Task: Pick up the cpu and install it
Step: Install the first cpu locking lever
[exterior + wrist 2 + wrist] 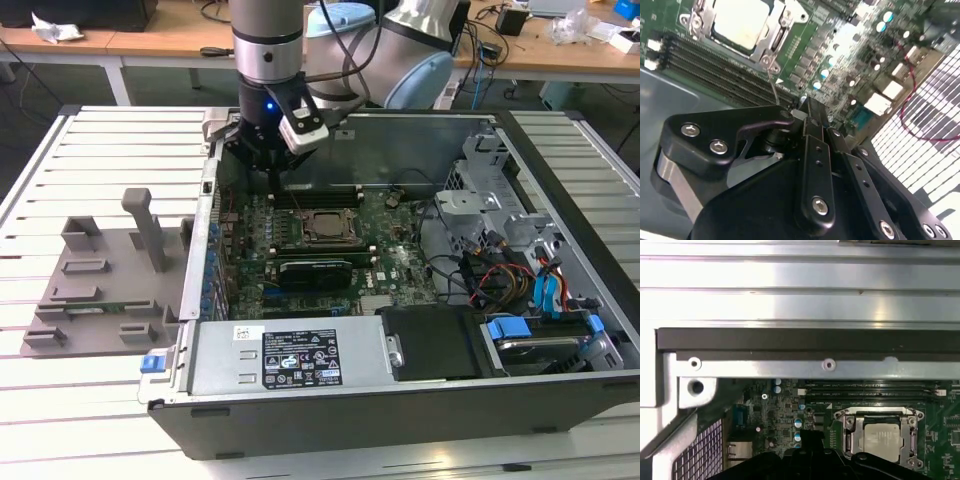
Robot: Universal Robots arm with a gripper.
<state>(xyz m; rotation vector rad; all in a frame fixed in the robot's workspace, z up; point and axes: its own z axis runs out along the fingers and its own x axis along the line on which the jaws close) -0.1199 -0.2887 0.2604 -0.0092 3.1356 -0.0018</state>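
The cpu [322, 228], a small silvery square, lies in its socket on the green motherboard [400, 270] inside the open computer case. A metal frame [852, 432] borders the cpu [883, 438] in the first wrist view. My gripper [272, 180] hangs inside the case, beside the socket toward the exterior view's left and the back wall. Its black fingers [816, 135] are pressed together with nothing between them. The gripper [807, 107] tip stands close to the thin socket lever [773, 85], a short way from the cpu [739, 22].
A long black expansion card [315, 272] lies just in front of the socket. Memory slots [320, 195] run behind it. The power supply [290, 360] fills the case front, and drive bays with cables [530, 290] sit at the right. A grey fixture plate [100, 285] rests outside, left.
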